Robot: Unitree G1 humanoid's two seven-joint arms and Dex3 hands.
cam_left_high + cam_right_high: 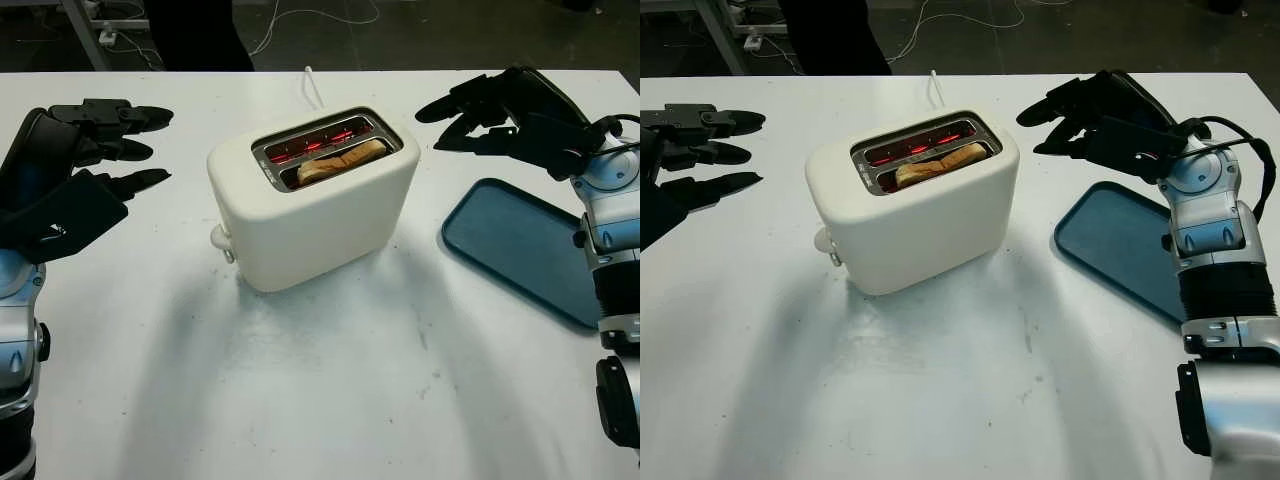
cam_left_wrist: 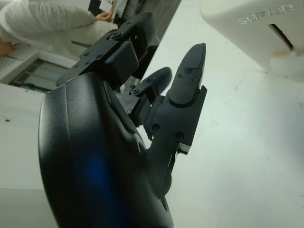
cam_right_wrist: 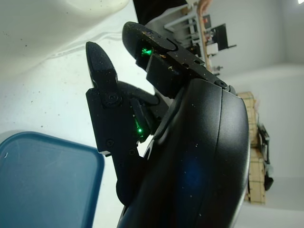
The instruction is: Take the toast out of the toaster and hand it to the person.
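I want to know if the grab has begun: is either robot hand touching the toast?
No: the toast sits in the toaster slot, with the left hand and right hand open and off to either side.

Toaster (image 1: pixel 312 205): smooth matt cream plastic shell, polished metal rim round the slots. Toast (image 1: pixel 340 160) in the slot nearer the robot: dry, rough browned crust. Tray (image 1: pixel 525 248) right of the toaster: smooth dark blue plastic, faintly glossy. Table (image 1: pixel 330 390) beneath the toaster: matt white, speckled and scuffed. Left hand (image 1: pixel 75 165) and right hand (image 1: pixel 505 115) flanking the toaster: black hard plastic with a soft sheen, brushed silver metal at the wrists.
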